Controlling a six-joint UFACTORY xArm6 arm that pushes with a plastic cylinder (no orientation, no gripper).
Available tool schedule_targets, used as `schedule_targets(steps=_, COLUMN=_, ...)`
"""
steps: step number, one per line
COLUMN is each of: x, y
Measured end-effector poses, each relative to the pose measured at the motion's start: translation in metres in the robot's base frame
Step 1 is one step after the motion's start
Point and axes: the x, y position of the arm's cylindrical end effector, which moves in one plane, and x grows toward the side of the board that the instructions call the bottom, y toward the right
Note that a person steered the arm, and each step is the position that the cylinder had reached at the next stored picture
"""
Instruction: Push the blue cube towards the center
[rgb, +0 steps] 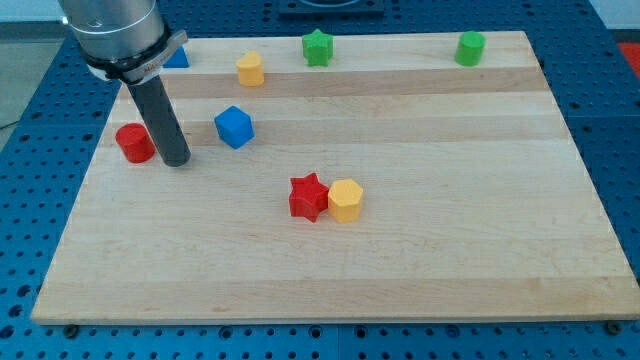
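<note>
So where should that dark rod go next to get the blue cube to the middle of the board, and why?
Probably my tip should slide a little toward the view's top, getting behind the blue cube on its upper-left side. Right now my tip sits left of the cube and slightly lower, beside the red block. The board's centre lies to the cube's lower right, near the red star, so the push should come from the upper left.

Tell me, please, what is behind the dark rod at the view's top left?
Behind the rod, a blue piece shows only a triangular corner; the rest is covered, so its shape is unclear. My tip stands between the red cylinder and the blue cube.
</note>
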Motion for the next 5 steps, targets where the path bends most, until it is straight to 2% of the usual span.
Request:
schedule_targets(steps=1, x=0.000, y=0.000)
schedule_targets(steps=3, x=0.000, y=0.044)
schedule_targets(steps=4, x=-0.003, y=0.018)
schedule_targets(steps=5, x=-0.025, y=0.001)
